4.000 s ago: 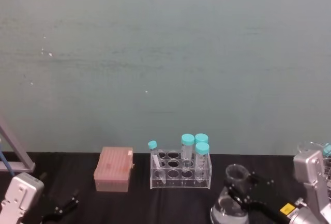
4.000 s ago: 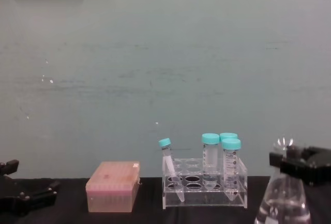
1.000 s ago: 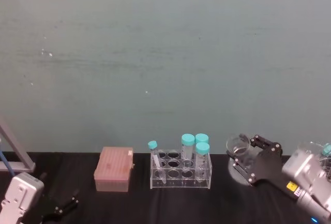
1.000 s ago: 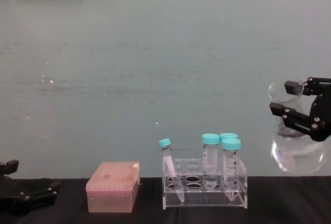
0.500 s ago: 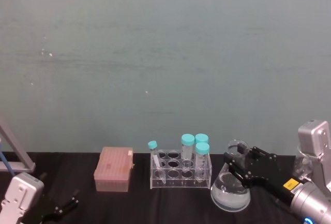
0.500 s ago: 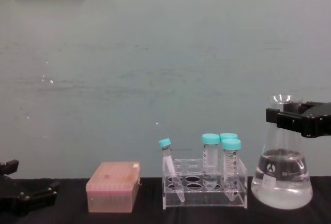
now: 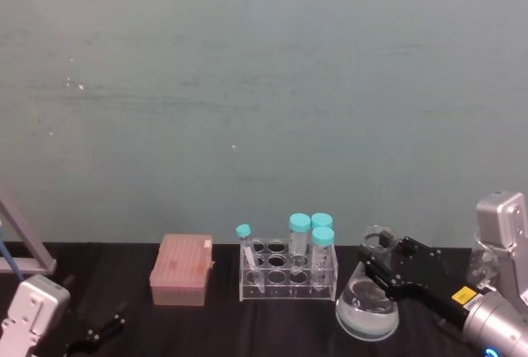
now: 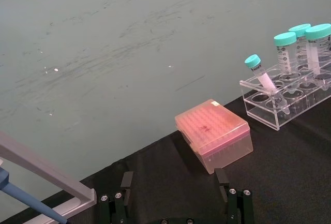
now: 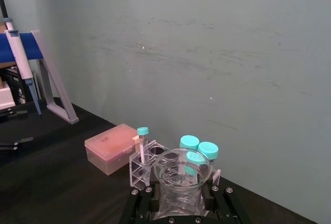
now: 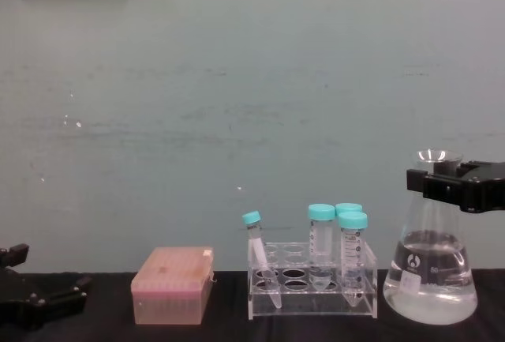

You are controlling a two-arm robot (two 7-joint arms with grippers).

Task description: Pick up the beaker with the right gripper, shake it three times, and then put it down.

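Note:
The beaker [image 10: 430, 279] is a clear conical flask holding some clear liquid. It is held upright just right of the tube rack, its base above the black tabletop. My right gripper [image 10: 439, 185] is shut on its neck just below the flared rim, reaching in from the right. The head view shows the beaker [image 7: 365, 307] with the right gripper [image 7: 379, 252] on its neck. From the right wrist I look down into the beaker [image 9: 181, 169] held by the right gripper [image 9: 180, 197]. My left gripper [image 8: 176, 203] sits parked and open at the table's left.
A clear tube rack [image 10: 312, 283] with several teal-capped tubes stands close beside the beaker on its left. A pink tip box [image 10: 172, 284] lies further left. A pipette stand [image 9: 51, 81] is at the far left. More glassware [image 7: 497, 237] stands at the right edge.
A second ago the beaker was held high and tilted. It has come down upright beside the rack and sunk slightly more over the last half second. The left arm has not moved.

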